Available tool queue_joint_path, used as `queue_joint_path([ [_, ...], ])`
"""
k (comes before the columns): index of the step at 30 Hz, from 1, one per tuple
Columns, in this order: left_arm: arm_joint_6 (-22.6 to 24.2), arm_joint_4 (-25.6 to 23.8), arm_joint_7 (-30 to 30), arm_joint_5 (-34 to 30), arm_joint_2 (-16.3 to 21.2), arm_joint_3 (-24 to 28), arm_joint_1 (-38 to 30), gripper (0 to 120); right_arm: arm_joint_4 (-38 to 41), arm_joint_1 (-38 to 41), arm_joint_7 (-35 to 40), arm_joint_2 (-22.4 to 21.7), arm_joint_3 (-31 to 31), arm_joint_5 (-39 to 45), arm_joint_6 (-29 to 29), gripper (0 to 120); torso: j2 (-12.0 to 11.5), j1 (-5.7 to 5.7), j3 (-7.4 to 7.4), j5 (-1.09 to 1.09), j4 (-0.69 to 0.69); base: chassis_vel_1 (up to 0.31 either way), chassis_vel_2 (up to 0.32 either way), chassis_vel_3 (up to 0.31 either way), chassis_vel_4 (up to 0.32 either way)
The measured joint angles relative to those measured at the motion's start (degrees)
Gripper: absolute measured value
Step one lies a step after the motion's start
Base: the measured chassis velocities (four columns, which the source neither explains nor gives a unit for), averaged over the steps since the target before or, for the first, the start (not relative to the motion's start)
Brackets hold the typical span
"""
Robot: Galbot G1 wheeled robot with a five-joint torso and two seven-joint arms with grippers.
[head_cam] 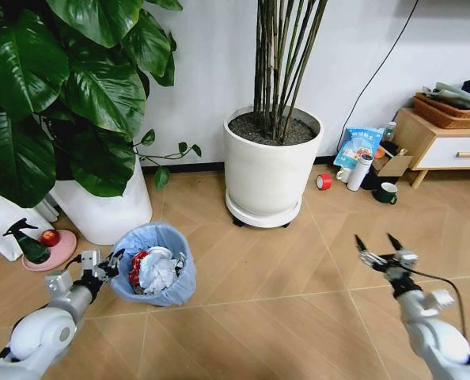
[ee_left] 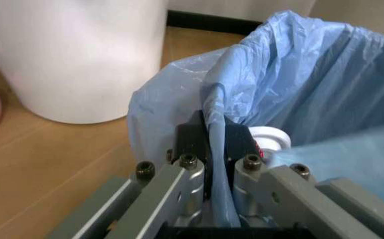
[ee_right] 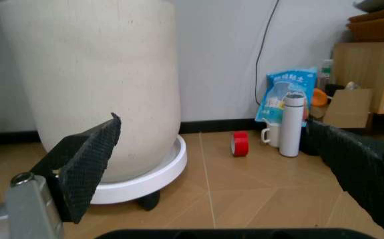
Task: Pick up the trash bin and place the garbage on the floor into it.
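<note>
Underfoot, the floor of light brown boards in a chevron pattern, bare at the near edge. At seven o'clock in the head view, the left gripper, closed onto the rim of the trash bin — in the left wrist view its black fingers pinched together on a fold of the crinkly light-blue bag. Bin just beyond that gripper, toward three o'clock of it, standing on the floor in front of a white plant pot. Inside the bin, garbage: crumpled white tissues, something red, a white round lid. At five o'clock, well apart from the bin, the right gripper, fingers spread wide and holding nothing, above bare boards.

Farther off at nine o'clock, a pink dish with a green spray bottle standing on it. At twelve o'clock, a second white pot on a wheeled base, bamboo-like stems rising from its soil. Beyond, toward two o'clock along the white wall — a red tape roll, a blue-white bag, a white flask, a dark mug, and a low wooden cabinet with a woven tray on top.
</note>
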Motion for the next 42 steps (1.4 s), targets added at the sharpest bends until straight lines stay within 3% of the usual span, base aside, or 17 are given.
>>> queue_joint_path([
  [8, -0.31, -0.98, 0.55, 0.61, -1.59, -4.65, 2.86, 0, 3.77, -2.85, -1.17, 4.64, 1.04, -0.92, 0.37, 100, 0.00, 0.00, 0.00, -0.02, -0.01, 0.000, 0.000, 0.000, 0.000],
  [28, -0.14, -1.25, -0.30, 0.17, -3.01, -6.96, 2.61, 0, 0.76, -0.57, -1.71, 4.06, -2.06, -0.86, 1.38, 100, -0.01, 0.02, 0.02, -0.02, -0.02, 0.009, -0.008, -0.006, 0.011],
  [42, 0.06, -1.91, -0.62, -0.32, -2.27, -7.00, 2.35, 0, 0.58, -1.12, -2.73, 4.14, -1.64, -0.87, 2.23, 100, -0.01, 0.01, 0.01, -0.01, -0.02, 0.191, -0.180, -0.188, 0.187],
])
